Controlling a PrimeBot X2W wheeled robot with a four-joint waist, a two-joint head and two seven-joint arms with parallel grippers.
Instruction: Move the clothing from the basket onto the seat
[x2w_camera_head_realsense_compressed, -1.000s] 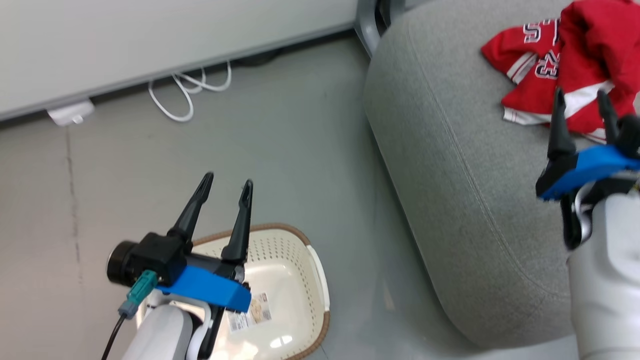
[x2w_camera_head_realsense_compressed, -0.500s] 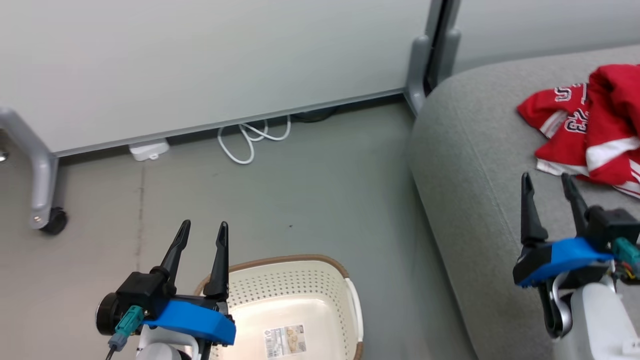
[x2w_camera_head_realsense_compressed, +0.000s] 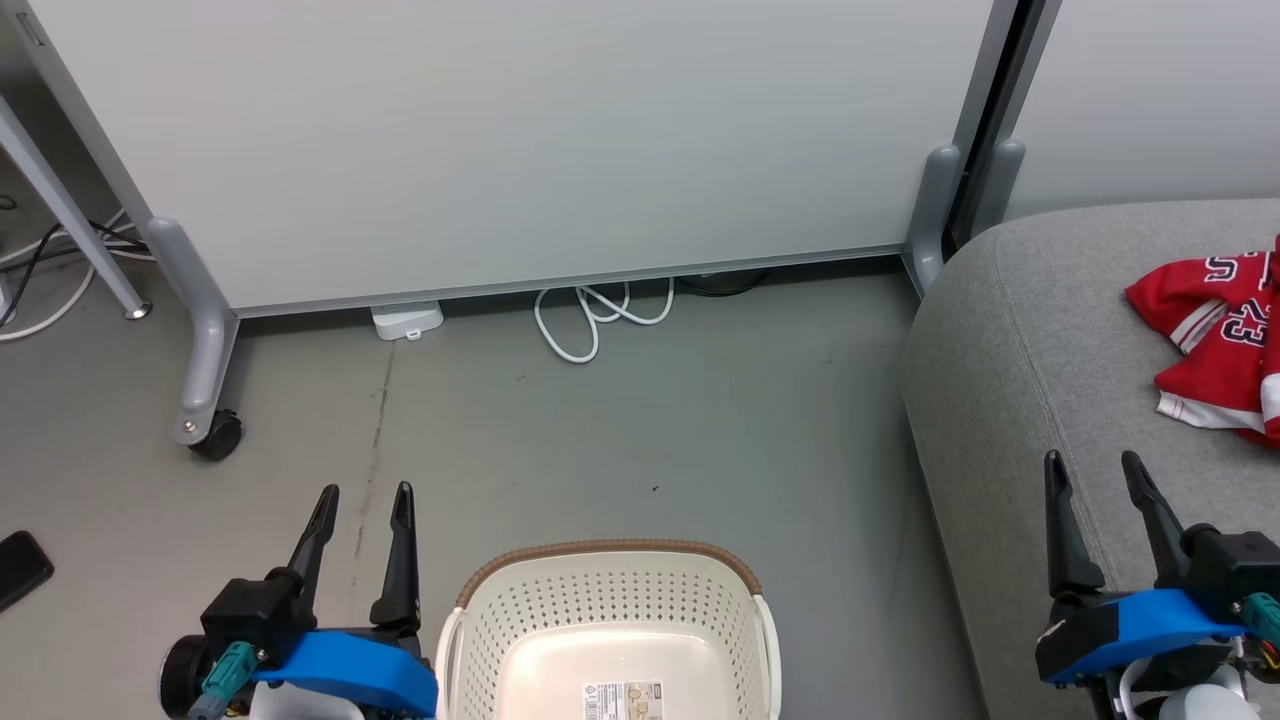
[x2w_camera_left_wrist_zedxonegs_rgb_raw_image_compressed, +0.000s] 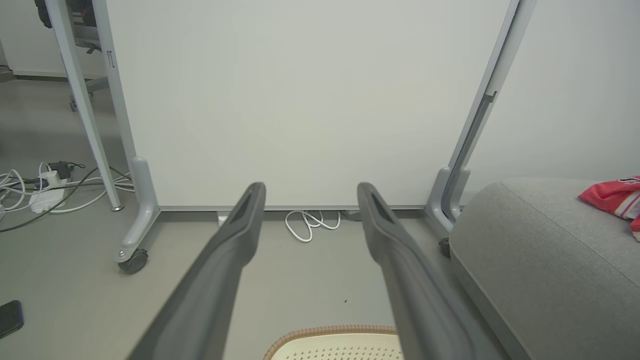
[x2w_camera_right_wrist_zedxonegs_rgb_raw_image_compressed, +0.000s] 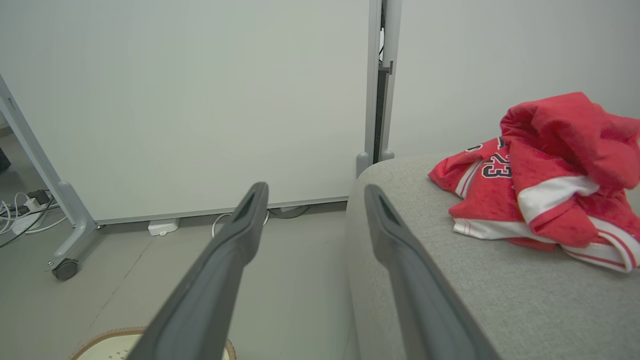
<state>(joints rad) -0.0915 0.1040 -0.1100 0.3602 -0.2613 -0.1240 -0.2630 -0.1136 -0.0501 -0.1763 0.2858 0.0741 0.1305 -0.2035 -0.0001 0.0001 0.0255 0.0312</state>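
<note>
The clothing lay crumpled in a red heap on top of the seat, back from its rounded left edge, with bare grey cushion all round the side that showed. The right jaws hung released and holding nothing over the seat's near left corner, their fingers spread and well short of the clothing.

Off the seat's left edge a strip of open grey floor separated it from the basket, which stood apart from the seat with a printed label on its bottom. The left jaws were on the basket's far side from the seat, also released and holding nothing, fingers apart above the floor.

Beyond the seat's far left corner stood a pale partition panel on grey legs, one leg just beside the cushion. A looped white cable and a small white box lay at the panel's foot. Farther from the seat were a castor and a flat dark object on the floor.
</note>
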